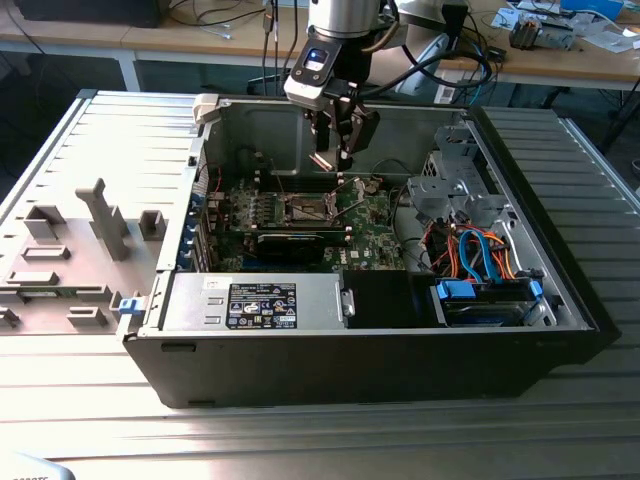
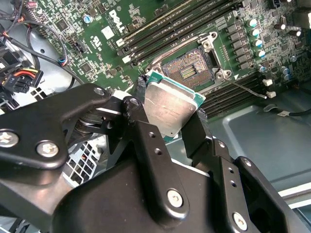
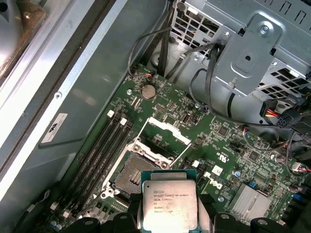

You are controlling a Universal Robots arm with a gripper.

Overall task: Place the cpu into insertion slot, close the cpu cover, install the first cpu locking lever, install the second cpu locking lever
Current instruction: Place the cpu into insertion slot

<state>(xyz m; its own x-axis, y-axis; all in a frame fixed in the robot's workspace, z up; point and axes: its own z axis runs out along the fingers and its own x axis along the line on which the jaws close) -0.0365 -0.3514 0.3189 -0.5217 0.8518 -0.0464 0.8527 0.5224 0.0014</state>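
gripper (image 1: 335,158): fingers are pinched on the cpu (image 2: 172,104), which is held above the motherboard (image 2: 97,43).
insertion slot (image 3: 130,177): left uncovered below the cpu.
cpu cover (image 3: 164,137): raised open.

An open black computer case (image 1: 380,365) lay on a slatted metal table (image 1: 300,430). Inside, a green motherboard (image 3: 233,145) carried long black memory slots (image 3: 104,145) and a round coin battery (image 3: 148,91). A labelled power supply (image 1: 260,303) sat beside blue and orange cables (image 1: 480,245). A perforated grey drive cage (image 3: 262,53) stood near the board. Grey plastic fixtures (image 1: 105,220) lay at the exterior view's left.
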